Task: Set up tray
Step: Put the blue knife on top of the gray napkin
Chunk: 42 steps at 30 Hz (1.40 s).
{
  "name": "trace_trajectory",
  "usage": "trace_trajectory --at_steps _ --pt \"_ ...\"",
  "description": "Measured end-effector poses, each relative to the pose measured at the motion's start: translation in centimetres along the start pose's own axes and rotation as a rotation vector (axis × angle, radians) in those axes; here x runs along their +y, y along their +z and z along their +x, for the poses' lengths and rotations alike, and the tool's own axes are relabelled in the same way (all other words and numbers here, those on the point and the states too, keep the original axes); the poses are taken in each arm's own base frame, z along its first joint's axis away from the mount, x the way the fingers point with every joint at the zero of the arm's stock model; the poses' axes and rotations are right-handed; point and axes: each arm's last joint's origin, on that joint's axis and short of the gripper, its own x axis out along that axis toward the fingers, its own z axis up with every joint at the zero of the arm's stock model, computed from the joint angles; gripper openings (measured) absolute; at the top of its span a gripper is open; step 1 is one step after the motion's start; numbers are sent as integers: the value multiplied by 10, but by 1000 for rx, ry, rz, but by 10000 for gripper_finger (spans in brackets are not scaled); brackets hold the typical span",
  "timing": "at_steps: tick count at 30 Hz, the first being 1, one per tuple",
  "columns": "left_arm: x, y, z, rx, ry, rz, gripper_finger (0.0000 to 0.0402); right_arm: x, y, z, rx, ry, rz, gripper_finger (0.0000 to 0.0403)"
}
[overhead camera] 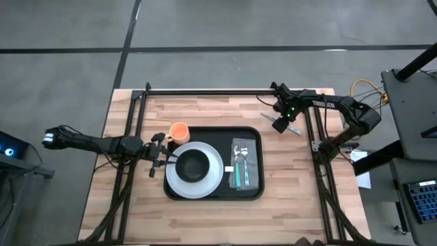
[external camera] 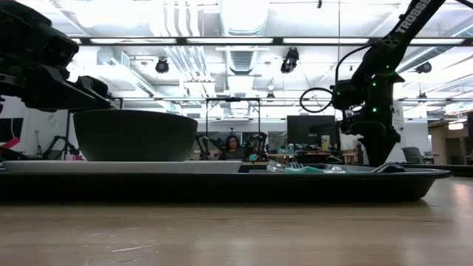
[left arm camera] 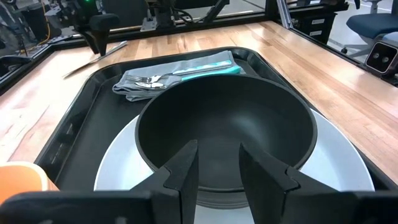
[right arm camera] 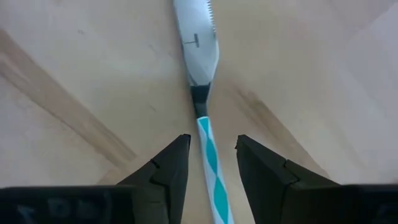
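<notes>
The black tray (overhead camera: 218,137) lies mid-table. On it sits a white plate (overhead camera: 213,179) with a black bowl (overhead camera: 192,165) resting in it. Beside the plate, a grey napkin (overhead camera: 252,164) carries a fork and a spoon. A knife (right arm camera: 202,56) with a teal-and-white striped handle lies flat on the wood, off the tray's far right corner. My right gripper (right arm camera: 212,155) points down over it, open, one finger on each side of the handle with a gap on both sides. My left gripper (left arm camera: 217,158) is open at the bowl's left rim with nothing between its fingers.
An orange cup (overhead camera: 179,132) stands at the tray's far left corner, close to my left gripper (overhead camera: 166,158). Black frame rails (overhead camera: 205,91) run along the far edge and both sides of the table. Bare wood lies in front of the tray.
</notes>
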Motion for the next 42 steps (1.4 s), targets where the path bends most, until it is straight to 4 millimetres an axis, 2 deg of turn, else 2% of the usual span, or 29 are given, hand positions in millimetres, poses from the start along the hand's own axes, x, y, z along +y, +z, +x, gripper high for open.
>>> trace_trajectory --at_steps 11,23,27,33,42 --pt "0 0 0 0 0 0 96 0 3 1 9 30 25 114" --pt "0 0 0 0 1 0 96 1 16 8 125 24 64 116" --pt "0 0 0 0 0 0 96 3 14 10 150 11 29 91" --pt "0 0 0 0 0 0 96 4 14 10 153 11 26 20" --pt "0 0 0 0 0 0 96 4 16 10 138 -5 148 15"
